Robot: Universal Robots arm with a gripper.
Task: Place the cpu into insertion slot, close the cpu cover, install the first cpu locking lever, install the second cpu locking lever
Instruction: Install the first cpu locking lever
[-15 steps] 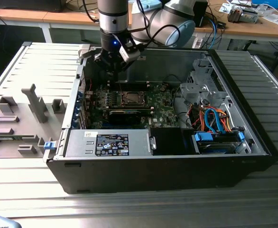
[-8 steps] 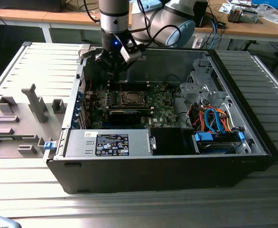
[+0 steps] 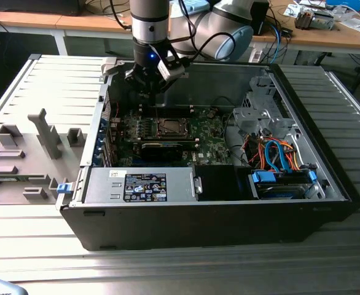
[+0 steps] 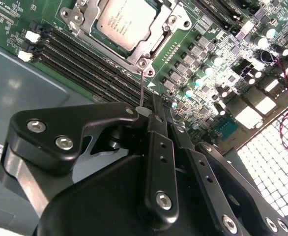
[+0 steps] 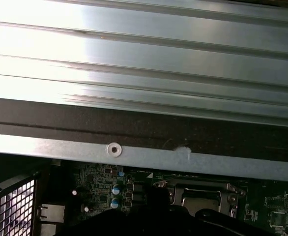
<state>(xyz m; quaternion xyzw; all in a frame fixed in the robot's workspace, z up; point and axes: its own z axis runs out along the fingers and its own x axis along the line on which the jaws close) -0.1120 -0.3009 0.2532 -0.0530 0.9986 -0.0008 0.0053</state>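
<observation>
The cpu (image 4: 123, 19) lies silvery and flat in the insertion slot (image 3: 169, 127) on the green board. The cpu cover (image 4: 134, 55) lies down around it as a metal frame. A thin wire locking lever (image 4: 142, 88) stands up from the frame's corner, and its tip meets the side of my fingertips (image 4: 156, 115). My gripper (image 4: 164, 112) is shut, its two black fingers pressed together with nothing seen between them. In the exterior view the gripper (image 3: 150, 92) hangs inside the open computer case, just behind the slot. The first wrist view has the slot's frame (image 5: 203, 194) below the case wall.
Narrow black memory slots (image 4: 85, 54) run beside the socket. The long black card (image 3: 161, 149) lies in front of it. The case's metal wall (image 5: 144, 157) stands close behind the gripper. The power supply (image 3: 140, 187), drive cage (image 3: 260, 117) and cables (image 3: 278, 157) fill the case's front and the exterior view's right.
</observation>
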